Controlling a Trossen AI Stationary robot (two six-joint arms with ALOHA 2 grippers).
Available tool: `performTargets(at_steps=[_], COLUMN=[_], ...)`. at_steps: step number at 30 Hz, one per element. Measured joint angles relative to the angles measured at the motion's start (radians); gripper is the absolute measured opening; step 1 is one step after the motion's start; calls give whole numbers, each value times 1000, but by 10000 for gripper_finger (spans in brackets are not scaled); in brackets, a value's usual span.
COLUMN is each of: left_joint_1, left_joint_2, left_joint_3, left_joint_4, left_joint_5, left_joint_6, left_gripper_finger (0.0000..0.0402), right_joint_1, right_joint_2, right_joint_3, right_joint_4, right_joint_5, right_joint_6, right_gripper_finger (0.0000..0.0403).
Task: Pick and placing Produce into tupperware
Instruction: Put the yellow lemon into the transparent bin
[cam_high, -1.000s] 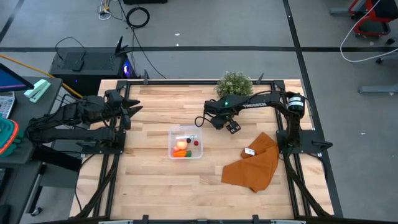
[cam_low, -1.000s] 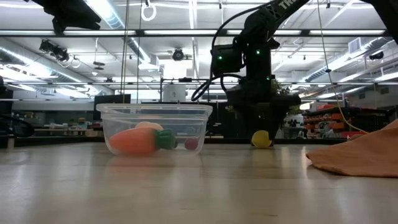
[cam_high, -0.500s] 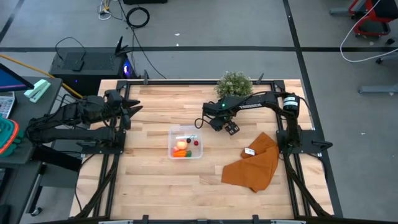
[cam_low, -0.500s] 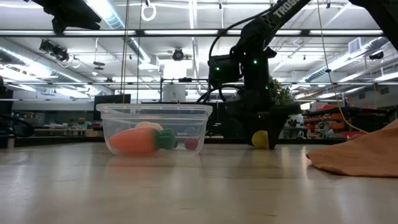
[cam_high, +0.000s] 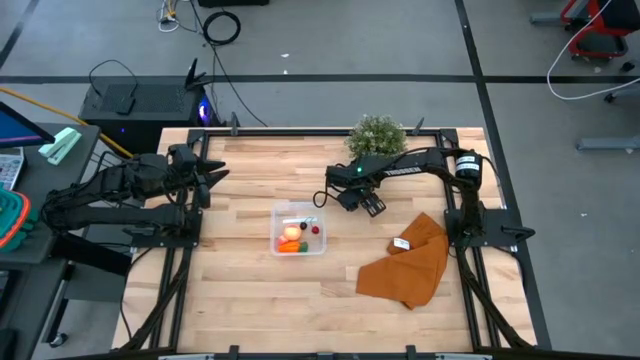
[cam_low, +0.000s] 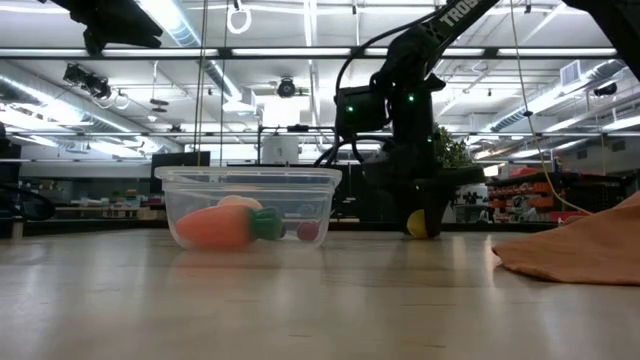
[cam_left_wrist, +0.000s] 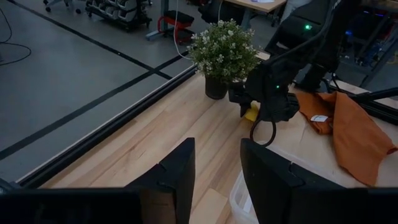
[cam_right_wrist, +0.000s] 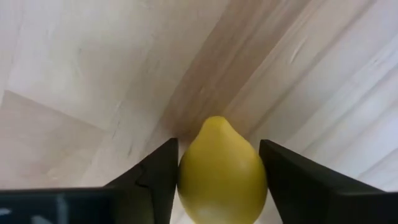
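A carrot (cam_low: 218, 226), an apple (cam_low: 238, 203), a red berry (cam_low: 307, 231) and a dark berry are held in the clear tupperware (cam_high: 299, 229) mid-desk (cam_high: 250, 290), while the lemon (cam_right_wrist: 222, 170) beside the potted plant (cam_high: 377, 134) is clasped by the right gripper (cam_right_wrist: 217, 180); the left gripper (cam_left_wrist: 216, 180), half-spread and empty, is parked at the desk's left edge.

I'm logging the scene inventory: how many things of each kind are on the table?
Produce: 5: carrot, apple, red berry, dark berry, lemon
Tupperware: 1
Potted plant: 1
Cloth: 1
Total: 8
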Motion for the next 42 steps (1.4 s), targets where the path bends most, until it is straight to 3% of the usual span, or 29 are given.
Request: performTargets(at_steps=[5,13,30,42], left_joint_1=[0,0,0,0], left_joint_2=[0,0,0,0], left_joint_3=[0,0,0,0], left_joint_4=[0,0,0,-1], left_joint_5=[0,0,0,0], left_joint_6=[1,11,11,11], left_gripper_finger=[133,139,140,135], right_joint_1=[10,46,203,344], right_joint_2=[-2,-7,-8,-7], right_joint_3=[0,61,463,504], right_joint_4=[0,-61,-131,-58], right_joint_5=[13,27,-24,-24], right_joint_6=[0,35,175,237], right_gripper_finger=[159,173,170,170])
